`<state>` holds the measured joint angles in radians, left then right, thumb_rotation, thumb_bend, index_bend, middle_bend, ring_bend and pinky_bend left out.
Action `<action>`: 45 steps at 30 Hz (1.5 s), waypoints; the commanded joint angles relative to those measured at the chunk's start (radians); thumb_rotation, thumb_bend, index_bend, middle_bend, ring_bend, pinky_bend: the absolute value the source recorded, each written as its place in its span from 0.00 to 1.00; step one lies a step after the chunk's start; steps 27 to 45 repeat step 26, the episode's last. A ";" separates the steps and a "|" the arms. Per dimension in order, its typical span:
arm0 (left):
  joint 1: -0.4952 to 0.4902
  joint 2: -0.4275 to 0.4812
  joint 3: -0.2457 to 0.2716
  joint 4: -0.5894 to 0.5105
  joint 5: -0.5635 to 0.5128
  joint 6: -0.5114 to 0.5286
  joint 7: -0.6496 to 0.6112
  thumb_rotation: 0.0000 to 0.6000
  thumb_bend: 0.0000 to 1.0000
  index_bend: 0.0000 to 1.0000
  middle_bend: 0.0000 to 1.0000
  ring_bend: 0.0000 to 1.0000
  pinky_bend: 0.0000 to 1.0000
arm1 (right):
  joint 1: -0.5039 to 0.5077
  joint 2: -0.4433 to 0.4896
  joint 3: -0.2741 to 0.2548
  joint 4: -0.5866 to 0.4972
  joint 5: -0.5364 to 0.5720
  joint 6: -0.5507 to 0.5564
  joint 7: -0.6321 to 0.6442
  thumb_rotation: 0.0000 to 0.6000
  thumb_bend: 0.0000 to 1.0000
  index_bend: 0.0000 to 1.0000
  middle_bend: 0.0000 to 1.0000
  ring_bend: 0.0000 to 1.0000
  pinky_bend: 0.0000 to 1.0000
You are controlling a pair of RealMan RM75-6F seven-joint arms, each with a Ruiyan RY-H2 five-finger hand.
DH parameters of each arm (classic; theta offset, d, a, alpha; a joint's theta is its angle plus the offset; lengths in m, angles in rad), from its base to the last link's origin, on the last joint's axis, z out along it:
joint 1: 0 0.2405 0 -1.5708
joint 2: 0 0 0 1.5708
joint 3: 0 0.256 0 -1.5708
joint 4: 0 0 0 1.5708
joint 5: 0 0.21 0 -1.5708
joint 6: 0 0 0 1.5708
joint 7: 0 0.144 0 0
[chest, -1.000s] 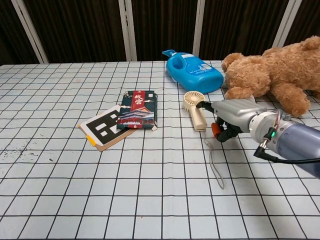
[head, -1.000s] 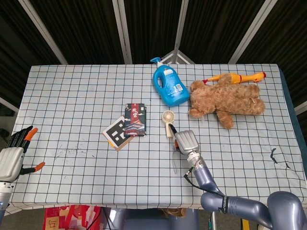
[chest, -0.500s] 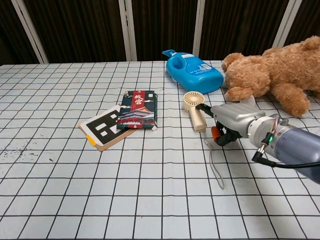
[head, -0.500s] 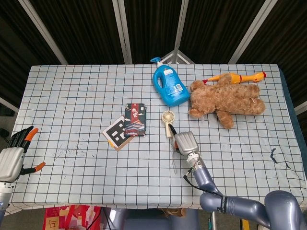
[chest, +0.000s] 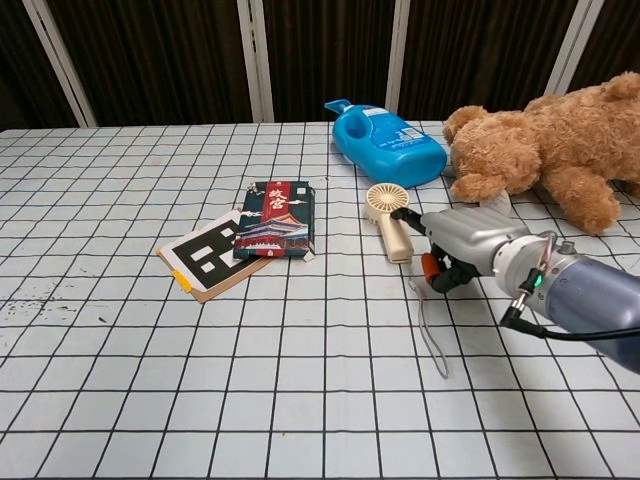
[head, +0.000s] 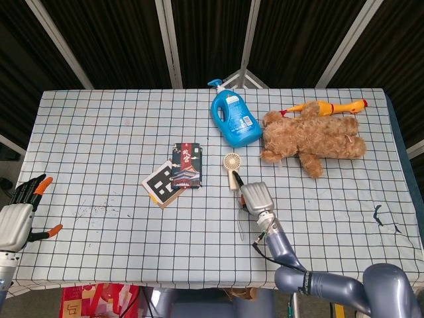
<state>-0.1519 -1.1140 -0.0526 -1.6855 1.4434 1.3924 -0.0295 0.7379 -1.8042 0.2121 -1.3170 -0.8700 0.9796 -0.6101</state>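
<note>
A table [head: 99, 132] under a white cloth with a black grid fills both views. The largest thing on it is a brown teddy bear [head: 313, 138], lying at the far right; just beyond it, along the far edge, lies a yellow rubber chicken [head: 324, 106]. Left of the bear, close beside its head, a blue detergent bottle [head: 234, 120] lies on its side with the spout toward the far edge.

Near the middle, a dark box with red and white print [head: 185, 165] rests partly on a card with a black-and-white square pattern [head: 158, 183] — the card sticks out to the near left.

The right hand [chest: 462, 243] is low over the cloth just right of a small cream handheld fan [chest: 390, 219], whose round head points far and whose handle points near. One dark fingertip reaches to the fan's handle; whether it actually touches cannot be told. The other fingers are curled under the palm, with orange tips showing, and nothing is seen in them. A thin grey strap [chest: 430, 325] trails from the fan's handle toward the near side.

The left hand [head: 20, 215] hangs off the near left corner of the table — fingers spread, holding nothing.
</note>
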 commanded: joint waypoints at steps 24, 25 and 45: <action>0.016 -0.028 0.010 0.021 0.043 0.058 0.089 1.00 0.07 0.00 0.00 0.00 0.00 | -0.404 0.561 -0.328 -0.417 -0.606 0.560 0.159 1.00 0.41 0.00 0.00 0.00 0.06; 0.017 -0.029 0.011 0.020 0.046 0.060 0.091 1.00 0.06 0.00 0.00 0.00 0.00 | -0.420 0.571 -0.338 -0.410 -0.622 0.579 0.174 1.00 0.41 0.00 0.00 0.00 0.06; 0.018 -0.031 0.011 0.020 0.049 0.063 0.094 1.00 0.05 0.00 0.00 0.00 0.00 | -0.439 0.580 -0.350 -0.398 -0.634 0.599 0.187 1.00 0.41 0.00 0.00 0.00 0.06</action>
